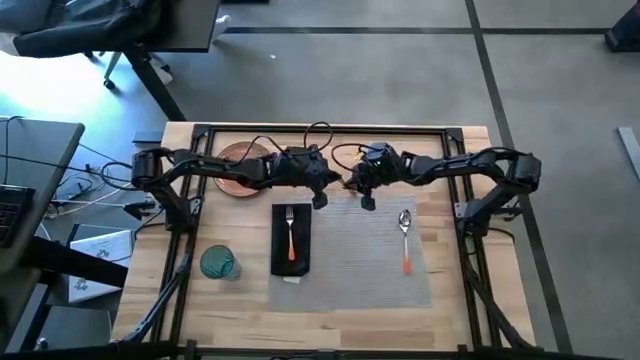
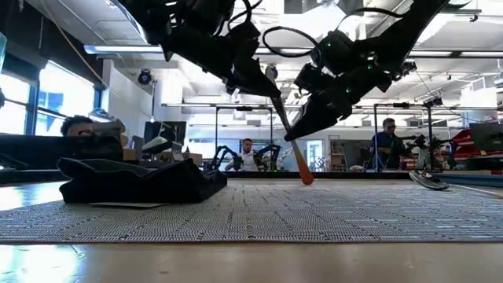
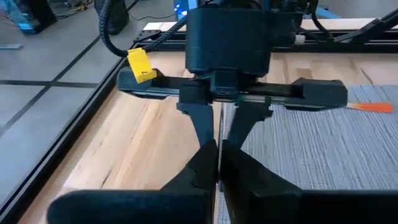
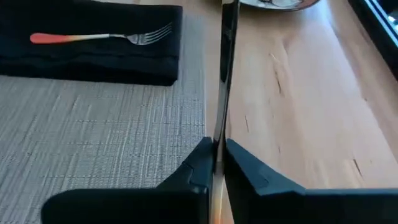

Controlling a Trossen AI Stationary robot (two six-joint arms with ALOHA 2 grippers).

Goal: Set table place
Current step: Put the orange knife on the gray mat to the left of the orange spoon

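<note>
High view: placemat on table.

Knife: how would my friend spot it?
Find the grey placemat in the table's middle. At its edge towards the plate, the left gripper and right gripper meet, both pinching the knife. The fork and spoon lie flat; only the knife stands tilted, orange handle down.

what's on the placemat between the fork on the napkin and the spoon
Nothing lies there: in the high view the placemat is bare between the fork and the spoon.
</note>
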